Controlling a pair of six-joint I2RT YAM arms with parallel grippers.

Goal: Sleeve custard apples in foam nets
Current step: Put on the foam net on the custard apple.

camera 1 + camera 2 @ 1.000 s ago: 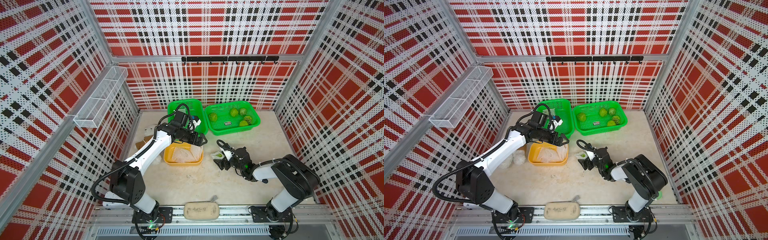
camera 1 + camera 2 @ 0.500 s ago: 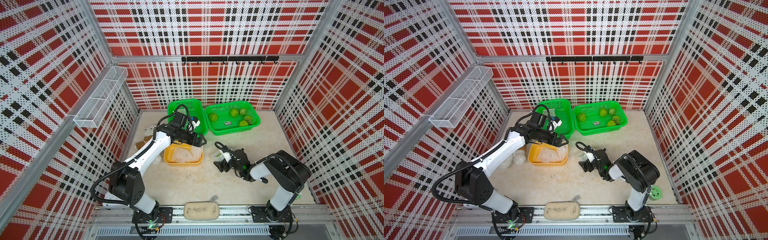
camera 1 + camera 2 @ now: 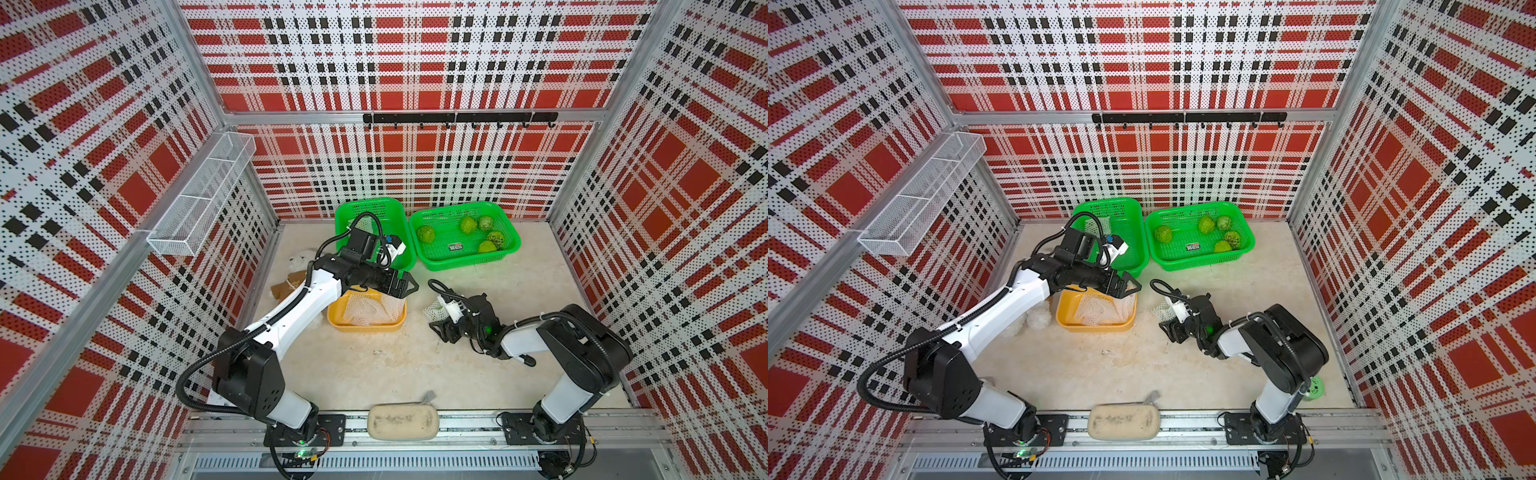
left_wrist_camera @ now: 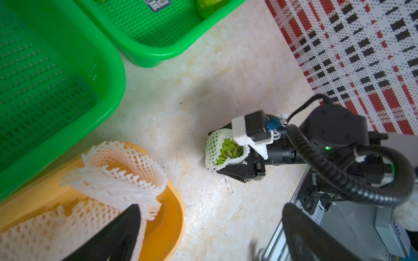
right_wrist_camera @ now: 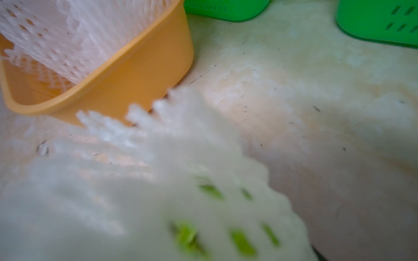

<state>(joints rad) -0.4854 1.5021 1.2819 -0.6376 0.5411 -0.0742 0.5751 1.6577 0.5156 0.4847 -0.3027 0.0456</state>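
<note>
The right claw (image 4: 220, 152) is partly closed, low over the pale table (image 3: 374, 374). Between its jaws is 1 netted custard apple (image 4: 228, 151), with 1 black finger against each side of its foam net (image 4: 212, 144). The white diamond mesh wraps the end of the fruit farthest from the wrist, and bumpy green skin shows through the open mouth facing back toward the claw's body. The left claw (image 3: 407, 286) stands as wide open as it goes and holds nothing. Directly beneath its tips is the yellow tub (image 3: 365, 326), smooth hard plastic heaped with loose foam nets (image 4: 122, 180). Beyond the right claw's tips sits a perforated green basket (image 3: 465, 259) with 5 bare custard apples (image 3: 427, 233), each round and knobbly with dark speckles. A 2nd green basket (image 3: 365, 205) lies behind the left claw's wrist. The fruit probably bruises easily, so it wants a gentle squeeze across its widest middle, where the lumpy skin gives purchase. The nets look feather-light, soft and springy. They will likely collapse under a pinch and snag on the bumps, so the best hold is 1 wall at the rim, pulled open before sliding. The padded mesh may creep against smooth fingers, which could let the fruit roll out of the open end.
</note>
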